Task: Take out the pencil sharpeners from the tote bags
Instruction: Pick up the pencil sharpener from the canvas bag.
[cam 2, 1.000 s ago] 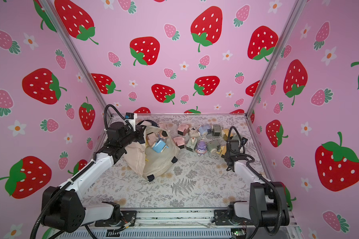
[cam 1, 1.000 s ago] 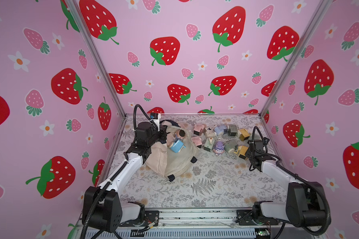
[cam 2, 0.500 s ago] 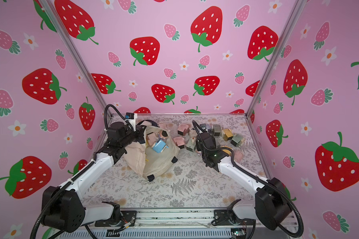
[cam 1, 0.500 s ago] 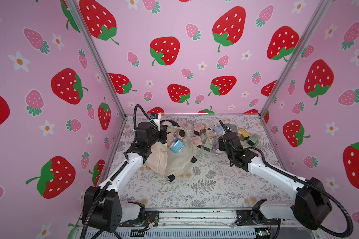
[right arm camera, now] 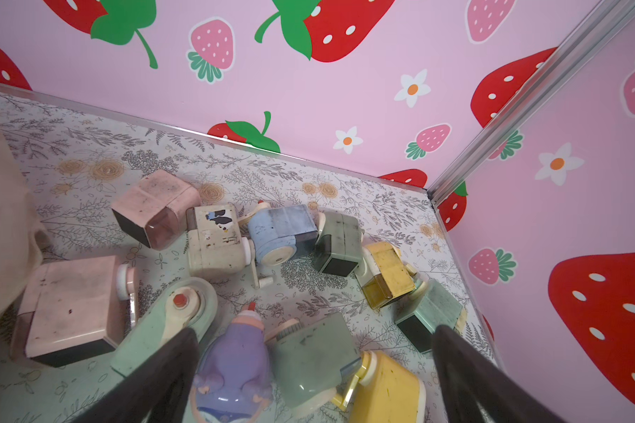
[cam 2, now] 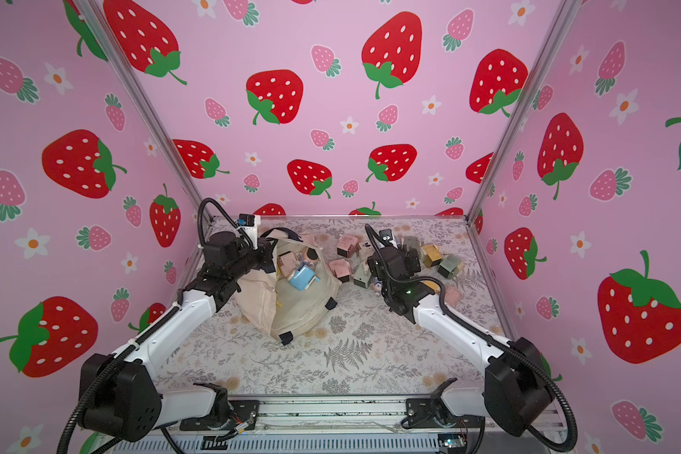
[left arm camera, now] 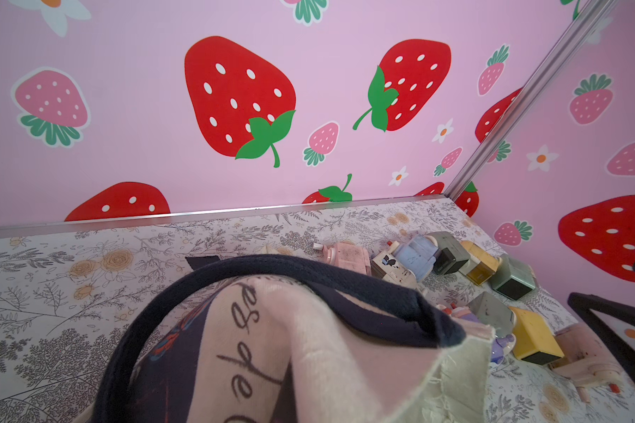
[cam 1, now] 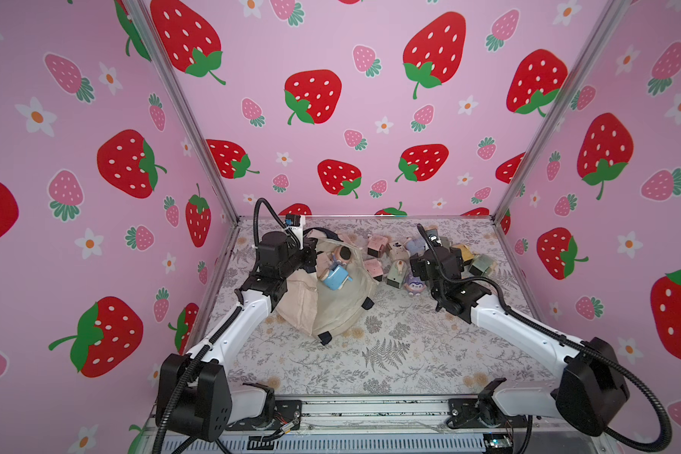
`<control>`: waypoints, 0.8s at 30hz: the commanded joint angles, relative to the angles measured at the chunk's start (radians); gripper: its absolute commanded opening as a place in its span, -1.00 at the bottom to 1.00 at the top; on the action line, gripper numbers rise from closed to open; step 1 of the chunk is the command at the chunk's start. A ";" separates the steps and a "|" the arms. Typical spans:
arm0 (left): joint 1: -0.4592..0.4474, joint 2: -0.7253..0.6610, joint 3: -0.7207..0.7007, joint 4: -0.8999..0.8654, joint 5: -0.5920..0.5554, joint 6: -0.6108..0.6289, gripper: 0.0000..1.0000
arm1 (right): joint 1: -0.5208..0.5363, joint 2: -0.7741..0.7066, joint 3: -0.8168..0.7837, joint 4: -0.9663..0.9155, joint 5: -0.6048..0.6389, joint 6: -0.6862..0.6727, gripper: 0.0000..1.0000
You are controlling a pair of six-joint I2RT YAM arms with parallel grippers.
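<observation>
Though wide apart, right jaws above the purple sharpener (right arm camera: 231, 366).

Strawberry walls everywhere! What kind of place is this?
Most likely a robot training booth, not a playroom. Strawberry-print walls on metal posts box in one flowery table, two robot arms are mounted at its front edge, and a tote bag and pencil sharpeners lie there.

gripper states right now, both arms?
left gripper: shut on the tote bag.
right gripper: open, holding nothing, over the pencil sharpeners.
</observation>
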 commanded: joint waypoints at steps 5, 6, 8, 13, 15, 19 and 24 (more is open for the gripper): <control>-0.012 -0.017 0.061 0.094 0.034 0.011 -1.00 | -0.003 0.067 -0.078 0.299 -0.002 -0.126 0.99; -0.012 -0.018 0.061 0.092 0.034 0.012 -1.00 | -0.003 0.080 -0.054 0.270 -0.001 -0.095 0.99; -0.012 -0.019 0.061 0.091 0.033 0.012 -1.00 | -0.001 0.100 -0.006 0.206 -0.068 -0.062 0.99; -0.012 -0.016 0.062 0.092 0.031 0.014 -1.00 | 0.002 0.147 -0.015 0.275 -0.471 -0.038 1.00; -0.011 -0.016 0.062 0.091 0.029 0.015 -1.00 | 0.006 0.184 -0.001 0.299 -0.616 -0.003 0.89; -0.011 -0.019 0.059 0.091 0.029 0.015 -1.00 | 0.017 0.256 0.050 0.286 -0.864 0.028 0.73; -0.012 -0.014 0.062 0.092 0.029 0.015 -1.00 | 0.064 0.283 0.069 0.294 -0.961 0.046 0.77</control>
